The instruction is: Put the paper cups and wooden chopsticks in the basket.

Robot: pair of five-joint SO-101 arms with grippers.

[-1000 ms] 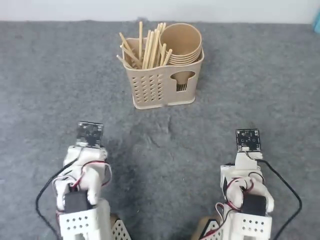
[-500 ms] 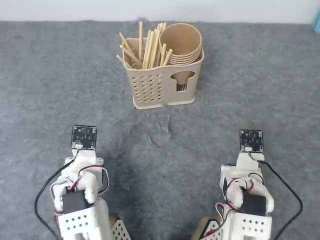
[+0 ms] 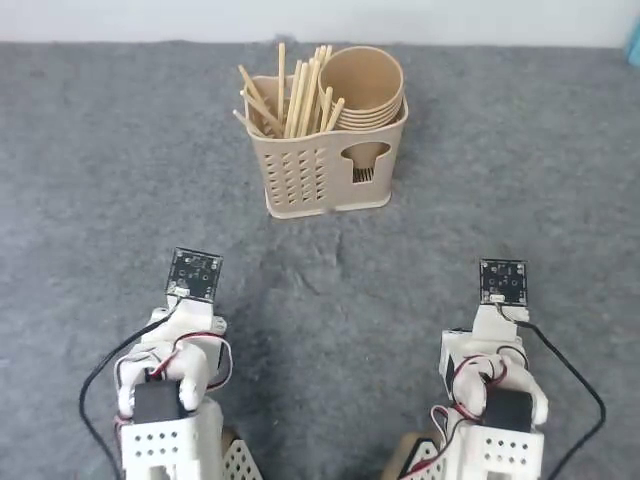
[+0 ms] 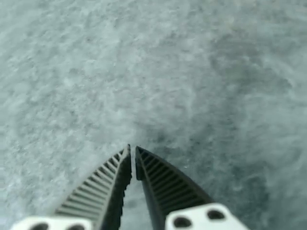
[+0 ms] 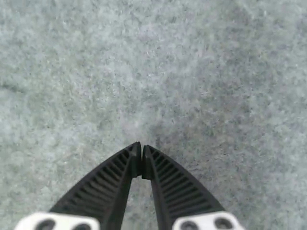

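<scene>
Grey carpet (image 3: pixel 100 150): basket (image 3: pixel 310 178) with cups (image 3: pixel 362 82), chopsticks (image 3: pixel 296 98)

basket (image 3: pixel 322 172) far centre | inside: chopsticks (image 3: pixel 297 95) left, paper cups (image 3: pixel 372 112) right (stacked, it seems)

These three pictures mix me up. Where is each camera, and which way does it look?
High view: up above, looking down on the grey mat and the basket with paper cups and wooden chopsticks; both arms show.
Left wrist view: on that arm's wrist, facing the grey mat past the shut left pincer.
Right wrist view: the same, past the shut right pincer.
Shared: all three see the grey mat.
</scene>
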